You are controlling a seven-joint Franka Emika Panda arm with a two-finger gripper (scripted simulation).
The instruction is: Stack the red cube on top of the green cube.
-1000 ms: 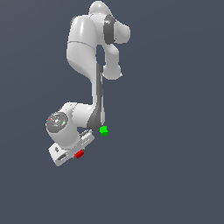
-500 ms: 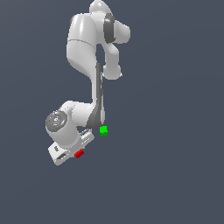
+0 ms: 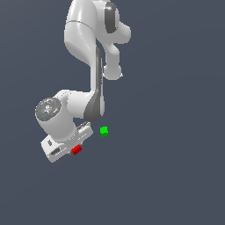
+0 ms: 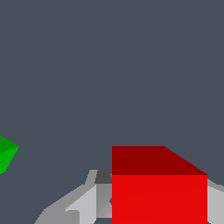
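Plain grey ground fills the exterior view; the red cube (image 3: 76, 150) is seen at the gripper (image 3: 74, 148), the green cube (image 3: 104, 130) near its right. In the wrist view, fingers (image 4: 83, 203) flank red; closure cannot be told. Grasping seems in hand; next, lifting over green.

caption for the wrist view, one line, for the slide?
Wrist view: red cube close up between the gripper jaws, green cube apart at the frame edge, not yet stacked.

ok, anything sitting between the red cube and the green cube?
Nothing. In the exterior view the stretch between the red cube and the green cube is bare grey floor, and the wrist view shows the same.
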